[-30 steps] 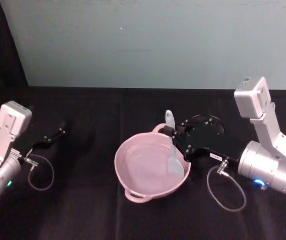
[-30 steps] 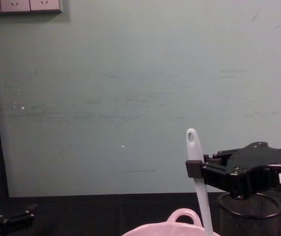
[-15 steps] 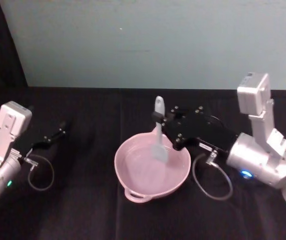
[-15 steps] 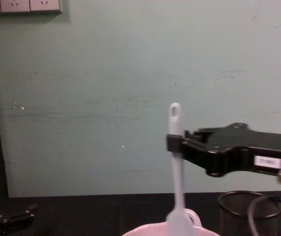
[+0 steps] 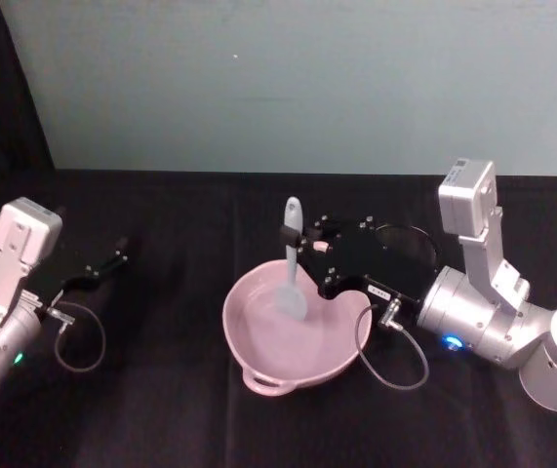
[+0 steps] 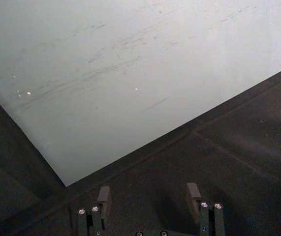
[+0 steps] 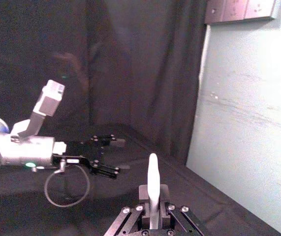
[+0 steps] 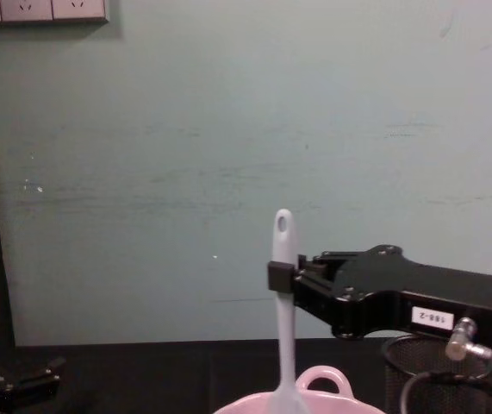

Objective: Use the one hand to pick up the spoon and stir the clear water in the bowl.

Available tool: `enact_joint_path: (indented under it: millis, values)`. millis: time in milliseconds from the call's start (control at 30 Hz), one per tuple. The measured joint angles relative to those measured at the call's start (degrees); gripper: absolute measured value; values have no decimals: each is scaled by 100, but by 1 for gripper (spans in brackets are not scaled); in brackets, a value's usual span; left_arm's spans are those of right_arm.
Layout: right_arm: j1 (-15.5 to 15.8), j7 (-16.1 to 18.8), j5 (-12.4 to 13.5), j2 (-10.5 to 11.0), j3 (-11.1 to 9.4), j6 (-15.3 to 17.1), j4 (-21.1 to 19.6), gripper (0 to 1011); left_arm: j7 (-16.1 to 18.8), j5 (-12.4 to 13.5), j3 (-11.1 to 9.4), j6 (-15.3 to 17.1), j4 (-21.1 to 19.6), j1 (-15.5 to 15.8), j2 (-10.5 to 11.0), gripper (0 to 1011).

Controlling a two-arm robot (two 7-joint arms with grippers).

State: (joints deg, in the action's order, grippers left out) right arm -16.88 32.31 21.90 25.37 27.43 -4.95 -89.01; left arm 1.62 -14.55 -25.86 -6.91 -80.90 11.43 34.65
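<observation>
Right gripper (image 5: 298,237) is clamped on the spoon (image 5: 292,278) handle. Stir upright, head low in the bowl (image 5: 234,327), clear of its rim. Left gripper (image 6: 149,196) idles left, jaws apart.

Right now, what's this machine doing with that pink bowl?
The right end effector is shut on the white spoon, gripping its handle and holding it upright with the head down inside the pink bowl, placed for stirring. The left end effector sits open at the far left, away from the bowl.
</observation>
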Motion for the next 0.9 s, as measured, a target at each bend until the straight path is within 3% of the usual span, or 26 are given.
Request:
enact_joint_path:
  millis: [333,700,900]
  values:
    - [-128,197,83,-186,223,-74,222,118,0,0,0,0,0,0,0,1005]
    - [-589,428,284,-578,296,-443,1188,118,0,0,0,0,0,0,0,1005]
    - [-756,323,242,-693,210,-578,1586,118,0,0,0,0,0,0,0,1005]
